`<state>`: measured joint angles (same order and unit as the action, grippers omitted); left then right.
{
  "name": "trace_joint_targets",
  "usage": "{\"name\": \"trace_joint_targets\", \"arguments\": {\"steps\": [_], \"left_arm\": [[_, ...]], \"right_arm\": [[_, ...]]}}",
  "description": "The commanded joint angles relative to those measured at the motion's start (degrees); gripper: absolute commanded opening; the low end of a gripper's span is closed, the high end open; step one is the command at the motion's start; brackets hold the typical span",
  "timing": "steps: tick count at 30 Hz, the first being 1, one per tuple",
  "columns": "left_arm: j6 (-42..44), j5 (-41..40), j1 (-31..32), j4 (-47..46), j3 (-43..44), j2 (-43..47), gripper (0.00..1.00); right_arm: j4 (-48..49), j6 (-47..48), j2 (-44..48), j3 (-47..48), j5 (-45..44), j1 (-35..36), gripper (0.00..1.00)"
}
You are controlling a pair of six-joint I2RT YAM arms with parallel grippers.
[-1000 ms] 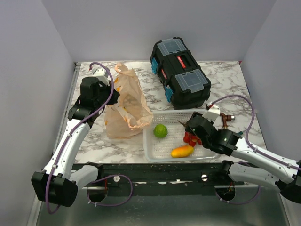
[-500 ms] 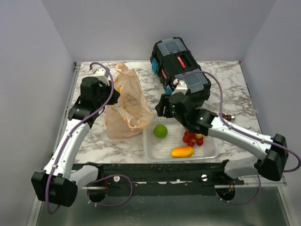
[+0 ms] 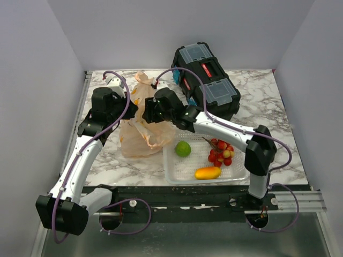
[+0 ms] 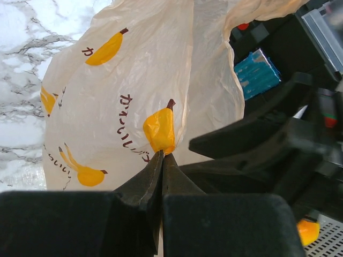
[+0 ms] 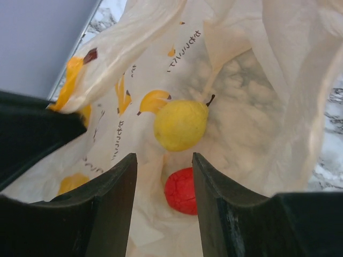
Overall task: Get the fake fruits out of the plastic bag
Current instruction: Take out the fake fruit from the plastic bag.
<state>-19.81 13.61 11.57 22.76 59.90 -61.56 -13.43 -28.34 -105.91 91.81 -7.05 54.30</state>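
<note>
The left gripper was pressed together on a fold of the plastic bag. By appearance, this grip held the side wall up so that the mouth stood open. The right gripper was at that mouth, jaws spread and holding nothing, aimed at the lemon and the red round fruit lying inside the bag. The berry bunch lay in the white basket, outside the bag.

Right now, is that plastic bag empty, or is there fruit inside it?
Not empty. The right wrist view looks into the open plastic bag, where a yellow lemon-like fruit and a red round fruit lie inside.
</note>
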Motion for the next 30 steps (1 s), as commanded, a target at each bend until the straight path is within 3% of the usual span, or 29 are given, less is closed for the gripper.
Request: {"name": "trace_joint_targets", "arguments": {"steps": [1, 6, 13, 21, 30], "left_arm": [[-0.7, 2.4, -0.4, -1.1, 1.2, 1.0, 0.00], [-0.7, 2.3, -0.3, -1.0, 1.2, 1.1, 0.00], [-0.7, 2.2, -0.4, -1.0, 1.2, 1.3, 0.00], [-0.5, 2.0, -0.4, -0.9, 1.2, 1.1, 0.00], [-0.5, 2.0, -0.4, -0.8, 1.2, 1.0, 0.00]], "right_arm": [[-7.6, 3.3, -6.3, 7.6, -1.6, -0.1, 0.48], [-11.5, 4.3, -12.3, 12.4, -2.7, -0.1, 0.49], [-12.7, 4.9, -15.2, 10.3, 0.4, 0.1, 0.52], [-10.3, 8.3, -12.8, 3.4, 4.3, 0.8, 0.72], [-10.3, 9.7, -12.7, 1.2, 3.7, 2.8, 0.86]]}}
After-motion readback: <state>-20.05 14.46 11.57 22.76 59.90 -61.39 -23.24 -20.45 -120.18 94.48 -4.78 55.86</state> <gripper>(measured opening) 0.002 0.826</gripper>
